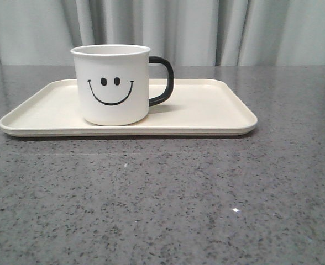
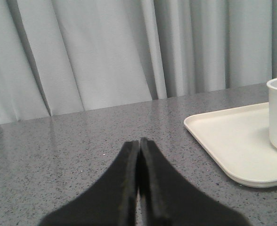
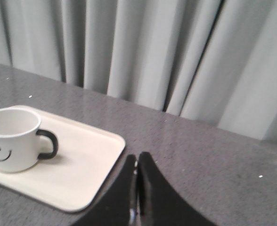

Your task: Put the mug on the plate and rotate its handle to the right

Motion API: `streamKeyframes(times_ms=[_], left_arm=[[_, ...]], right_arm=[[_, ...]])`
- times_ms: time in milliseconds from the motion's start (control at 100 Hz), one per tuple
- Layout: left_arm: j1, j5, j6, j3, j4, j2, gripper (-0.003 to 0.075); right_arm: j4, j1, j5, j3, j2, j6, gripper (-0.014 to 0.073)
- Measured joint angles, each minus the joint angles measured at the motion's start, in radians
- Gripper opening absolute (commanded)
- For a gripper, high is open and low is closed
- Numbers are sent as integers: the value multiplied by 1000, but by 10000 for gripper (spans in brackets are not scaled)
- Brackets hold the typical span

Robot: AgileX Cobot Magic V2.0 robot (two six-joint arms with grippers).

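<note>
The white smiley-face mug (image 1: 112, 84) stood upright on the cream rectangular plate (image 1: 206, 113), left of the plate's middle as seen from the front, its base flat on the plate's floor and well inside the low rim. Its black handle (image 1: 162, 80) stuck out to the robot's right, roughly side-on to the front camera, while the printed face looked straight toward that camera. The plate itself lay flat on the grey speckled desk (image 1: 162, 204), with pale curtains (image 1: 206, 27) hanging behind. Neither arm appeared in the front view. In the left wrist view the left gripper (image 2: 139, 141) had its fingers pressed together with nothing between them, hovering over bare desk beside the plate's end, apart from plate and mug. The right gripper (image 3: 136, 160) likewise showed its fingers closed against each other and empty, near the plate's other end and not touching it, with the mug and its handle in plain sight farther along the plate. Judging from this, both parts of the task looked done: the mug was on the plate and the handle pointed right. Nothing seemed left except perhaps pulling the arms clear; whether the handle's angle was exactly square to the right could not be judged finely.
</note>
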Motion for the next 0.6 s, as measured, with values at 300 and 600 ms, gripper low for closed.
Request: streamKeyframes(times_ms=[300,600], left_arm=[[0,0,0,0,0,0,-20],[0,0,0,0,0,0,-20]], right_arm=[[-17,79,-211,377,-190,0,-118],[28,79,-391,569,-316,0,-118]])
